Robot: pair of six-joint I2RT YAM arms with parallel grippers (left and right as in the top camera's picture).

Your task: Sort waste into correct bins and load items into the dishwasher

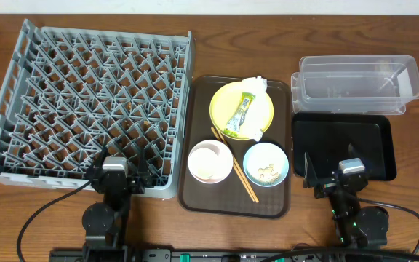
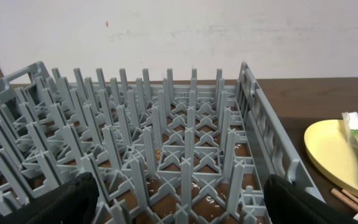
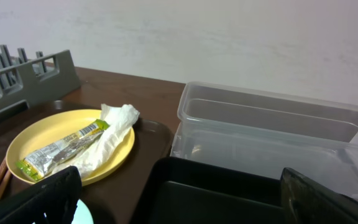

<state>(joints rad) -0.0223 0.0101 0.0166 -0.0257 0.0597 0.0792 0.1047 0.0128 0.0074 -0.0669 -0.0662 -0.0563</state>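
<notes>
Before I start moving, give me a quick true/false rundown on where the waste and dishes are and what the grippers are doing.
1. The wrapper lies on the yellow plate. True.
2. The dish rack already holds a bowl. False: the dish rack holds no dishes; the pinkish-white bowl and the light blue bowl sit on the brown tray.
3. The crumbs are in the light blue bowl. True.
4. The napkin is in the clear tub. False: the napkin lies on the yellow plate beside the wrapper, not in the clear tub.
5. The left gripper and the right gripper are open and hold nothing. True.
</notes>
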